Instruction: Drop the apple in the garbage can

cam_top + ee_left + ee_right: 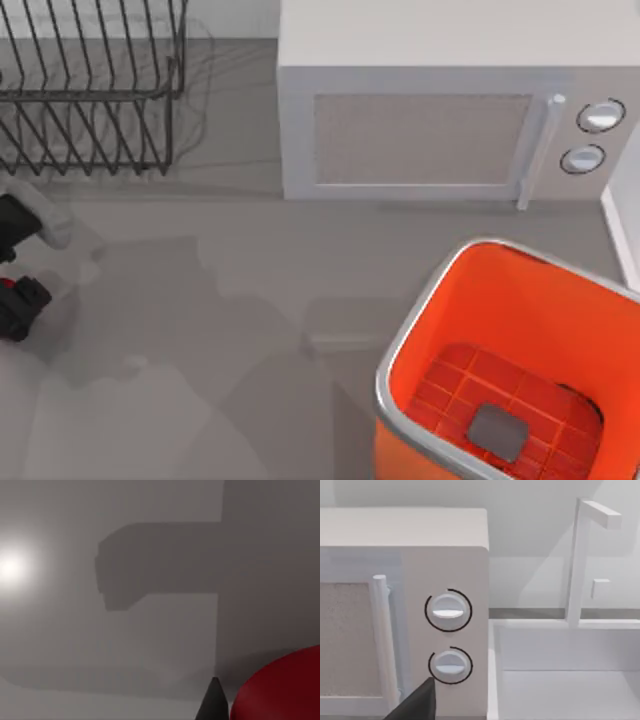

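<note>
the apple (282, 687) sits right against a dark fingertip (212, 700) of the left pincer in the left wrist view, a big dark-red curve close under that camera. in the top view a sliver of red (8, 283) shows at the far left edge, among the dark parts of the left arm. so the apple is at the left pincer (15, 295), at the left side of the desk (250, 330). it looks held, but only one finger shows beside it, so i cannot tell whether the pincer is closed on it or open around it.

the can (400, 350) stands at the lower right of the top view, well apart from the apple. its orange floor with the grey patch (498, 432) holds no apple.

my reading: the drop is not yet done. if the apple is held, what is left is the carry across the desk to above the silver rim, then the release.

the right pincer faces the microwave (430, 130) and its two knobs; one dark finger (417, 705) shows in the right wrist view, and i cannot tell its state. it seems idle. a wire rack (90, 85) stands at the top left.
</note>
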Controlling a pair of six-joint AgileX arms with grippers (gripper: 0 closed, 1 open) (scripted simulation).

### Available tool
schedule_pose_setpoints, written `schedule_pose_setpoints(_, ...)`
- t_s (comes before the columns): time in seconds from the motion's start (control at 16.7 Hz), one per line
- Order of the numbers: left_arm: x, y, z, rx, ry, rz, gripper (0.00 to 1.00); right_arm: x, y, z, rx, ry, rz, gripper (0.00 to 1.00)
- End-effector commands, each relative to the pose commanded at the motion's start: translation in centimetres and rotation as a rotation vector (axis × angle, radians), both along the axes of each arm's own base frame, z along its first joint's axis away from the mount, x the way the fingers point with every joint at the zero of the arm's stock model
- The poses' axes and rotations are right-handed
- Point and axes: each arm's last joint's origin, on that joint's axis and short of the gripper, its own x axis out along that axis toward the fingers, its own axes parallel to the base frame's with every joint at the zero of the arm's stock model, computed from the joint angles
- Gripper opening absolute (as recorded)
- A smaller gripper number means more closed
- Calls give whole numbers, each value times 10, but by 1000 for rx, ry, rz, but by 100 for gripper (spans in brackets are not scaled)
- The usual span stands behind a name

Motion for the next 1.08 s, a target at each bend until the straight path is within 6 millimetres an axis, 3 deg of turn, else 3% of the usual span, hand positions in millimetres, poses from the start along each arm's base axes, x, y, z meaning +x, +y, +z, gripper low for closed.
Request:
schedule_pose_setpoints(0.48, 0, 0, 0, 0, 0, 0, 0, 0, 0, 0, 0, 0, 0, 100)
schedule_pose_setpoints(0.66, -1, -3, 9, -28, 4, 15, 0, 0, 0, 0, 0, 0, 0, 100)
schedule_pose_setpoints(0.84, 7, -1, 37, -27, -8, 16, 0, 0, 0, 0, 0, 0, 0, 100)
schedule_pose_setpoints(1.08, 6, -2, 94, -31, 36, 12, 0, 0, 0, 0, 0, 0, 0, 100)
